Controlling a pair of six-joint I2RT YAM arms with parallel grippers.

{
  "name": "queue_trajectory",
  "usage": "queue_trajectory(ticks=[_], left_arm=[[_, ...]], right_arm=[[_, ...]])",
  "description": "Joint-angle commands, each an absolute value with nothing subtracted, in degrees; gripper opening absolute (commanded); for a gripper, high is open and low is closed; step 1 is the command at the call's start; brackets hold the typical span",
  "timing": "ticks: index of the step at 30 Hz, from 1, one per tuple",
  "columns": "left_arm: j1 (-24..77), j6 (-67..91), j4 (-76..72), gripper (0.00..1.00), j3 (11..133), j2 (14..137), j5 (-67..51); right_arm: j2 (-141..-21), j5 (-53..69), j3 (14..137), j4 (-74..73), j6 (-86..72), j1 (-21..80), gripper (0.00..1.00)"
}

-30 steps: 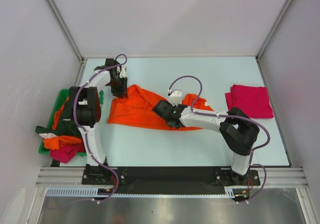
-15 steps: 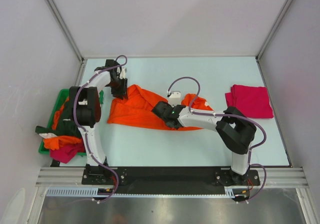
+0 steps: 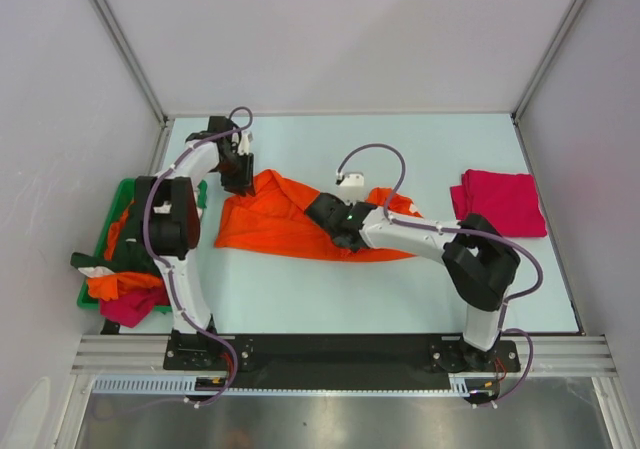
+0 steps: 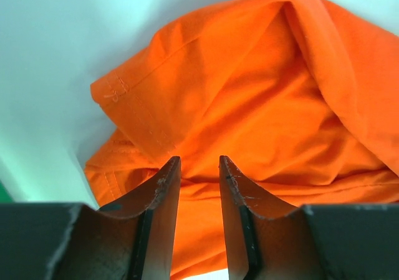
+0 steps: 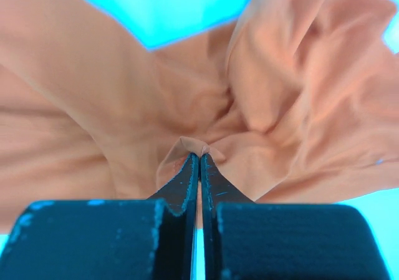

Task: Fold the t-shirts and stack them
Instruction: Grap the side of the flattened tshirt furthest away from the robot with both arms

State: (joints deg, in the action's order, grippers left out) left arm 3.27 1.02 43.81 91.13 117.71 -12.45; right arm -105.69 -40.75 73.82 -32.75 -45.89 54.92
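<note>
Starting at the left edge of your pale blue-green tabletop, the green plastic bin holds a loose heap of unfolded shirts: a dark green cloth t-shirt on top, an orange one under it, and a magenta one spilling over the near end.

Next comes your left tool, toward the far left corner, low over the left end of the bright orange cloth t-shirt. In the left wrist view its fingers stand apart, and orange cloth shows through the gap. A hemmed sleeve edge lies just beyond the tips. You cannot tell from these views whether the tips touch the cloth.

That orange t-shirt lies rumpled across the middle of the tabletop, running from the left tool toward the right, with folds bunched along its length.

Your right tool sits on the middle of that shirt, its arm reaching in from the near right. In the right wrist view the two fingers are pressed together, clamped on a small raised fold of the orange cloth at their tips.

Finally, by the right edge and well apart from the orange shirt, a magenta-red cloth t-shirt lies folded into a flat rectangle.
</note>
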Motion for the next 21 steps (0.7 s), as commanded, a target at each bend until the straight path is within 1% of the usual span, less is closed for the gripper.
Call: queue_trajectory(ticks=[1, 6, 12, 21], left_arm=[[3.7, 0.4, 41.8, 0.36, 90.0, 112.6, -14.1], [3.7, 0.6, 41.0, 0.37, 89.0, 111.9, -14.0], [3.3, 1.6, 40.2, 0.37, 89.7, 112.9, -11.9], [2.2, 3.0, 39.9, 0.39, 95.3, 118.0, -5.7]], right_arm=[[-98.2, -46.1, 77.9, -31.6, -41.5, 50.4, 0.0], [-96.8, -45.2, 77.9, -29.3, -37.4, 43.6, 0.0], [-98.0, -43.1, 78.2, -25.8, -33.4, 37.7, 0.0], [-100.5, -40.9, 80.7, -23.3, -30.2, 36.1, 0.0]])
